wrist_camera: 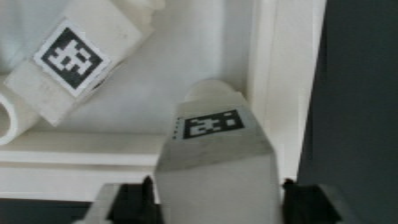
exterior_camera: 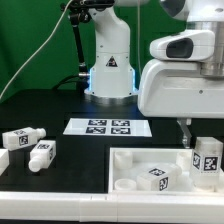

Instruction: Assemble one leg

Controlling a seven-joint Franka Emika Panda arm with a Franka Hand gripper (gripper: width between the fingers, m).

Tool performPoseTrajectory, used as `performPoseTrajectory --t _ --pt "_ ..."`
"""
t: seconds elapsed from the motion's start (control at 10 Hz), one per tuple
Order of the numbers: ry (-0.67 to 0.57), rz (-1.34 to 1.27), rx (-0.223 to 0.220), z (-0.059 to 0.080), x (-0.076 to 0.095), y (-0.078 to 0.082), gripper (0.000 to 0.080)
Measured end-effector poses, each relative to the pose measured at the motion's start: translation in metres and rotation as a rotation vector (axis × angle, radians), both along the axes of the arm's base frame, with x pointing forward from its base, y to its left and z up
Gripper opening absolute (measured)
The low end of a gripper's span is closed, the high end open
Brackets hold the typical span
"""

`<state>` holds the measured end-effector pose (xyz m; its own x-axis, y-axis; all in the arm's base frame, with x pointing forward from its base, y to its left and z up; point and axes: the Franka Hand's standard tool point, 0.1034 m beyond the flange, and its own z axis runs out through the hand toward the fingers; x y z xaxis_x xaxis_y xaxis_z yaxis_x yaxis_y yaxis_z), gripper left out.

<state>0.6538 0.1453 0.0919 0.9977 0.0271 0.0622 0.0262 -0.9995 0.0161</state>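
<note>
My gripper is clamped on a leg. In the wrist view my two dark fingers press the white post from opposite sides, and its square tag faces the camera. In the exterior view this held leg stands roughly upright under my hand, by the desk corner nearest the camera on the exterior view's right. It is over the large white tray, just inside one of the tray's walls. I cannot tell whether its lower end touches the tray floor. A second leg lies on its side inside the tray, close to the one I hold but apart from it, and a round socket sits in the tray floor beside it. Two loose legs lie side by side on the dark desk toward the edge on the exterior view's left, well apart from the tray. The marker board lies flat near the desk's middle, between the tray and my base at the far edge.
</note>
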Motion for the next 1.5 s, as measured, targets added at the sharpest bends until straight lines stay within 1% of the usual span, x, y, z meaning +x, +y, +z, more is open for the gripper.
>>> performPoseTrajectory --t 0.1,0.3,0.6,0.7,0.9,1.0,1.2,1.3,1.4,1.5 --pt "0.000 -0.006 0.000 0.0000 0.0000 -0.0001 0.0279" --pt "0.001 -0.162 0.023 -0.0004 0.0002 -0.0012 0.0279" --pt "-0.014 -0.581 0.082 -0.0014 -0.0005 -0.0035 0.0279" --pt "-0.014 -0.714 0.093 -0.0017 -0.0008 -0.0031 0.0279" --pt "-0.015 -0.937 0.105 -0.0019 0.0000 -0.0021 0.0281" --pt "-0.006 -1.067 0.119 -0.0018 0.0004 -0.0015 0.0281" --pt "0.006 -1.151 0.118 -0.0019 0.0011 -0.0014 0.0281" --pt "0.009 -1.162 0.120 -0.0024 0.0005 -0.0006 0.0368" --pt "0.009 -1.146 0.119 -0.0024 0.0005 -0.0006 0.0507" --pt "0.009 -1.104 0.114 -0.0025 0.0002 -0.0009 0.0507"
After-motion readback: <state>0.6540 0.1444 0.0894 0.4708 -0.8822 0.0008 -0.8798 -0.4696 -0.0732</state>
